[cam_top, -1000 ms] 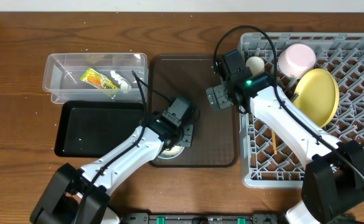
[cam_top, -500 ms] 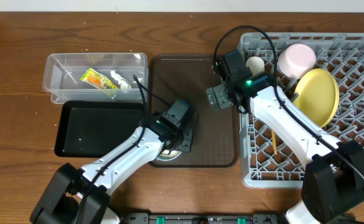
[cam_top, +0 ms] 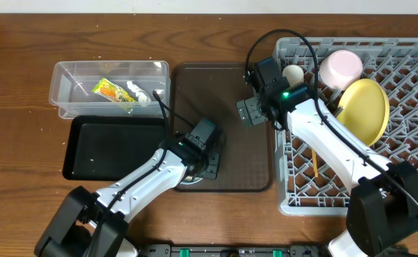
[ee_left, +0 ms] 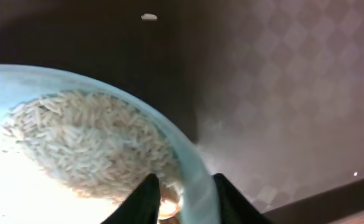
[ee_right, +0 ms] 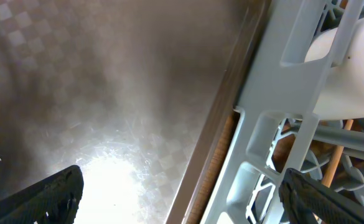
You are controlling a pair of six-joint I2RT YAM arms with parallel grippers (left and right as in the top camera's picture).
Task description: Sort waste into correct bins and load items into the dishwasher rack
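Clamping bowl (ee_left: 191,165) rim w/ left gripper (ee_left: 186,183), right gripper (cam_top: 249,113) wide, empty; we see wrapper (cam_top: 108,91), tissue (cam_top: 138,93) binned upper left, plate (cam_top: 366,107), pink cup (cam_top: 341,68) racked; rice (ee_left: 88,143) pending.

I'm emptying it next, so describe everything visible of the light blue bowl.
The light blue bowl is round, glossy, plastic-looking, upright on the dark brown tray, a heap of white rice inside. The left gripper straddles its rim, one finger inside, one outside; contact is unclear. Overhead, the left arm hides most of it.
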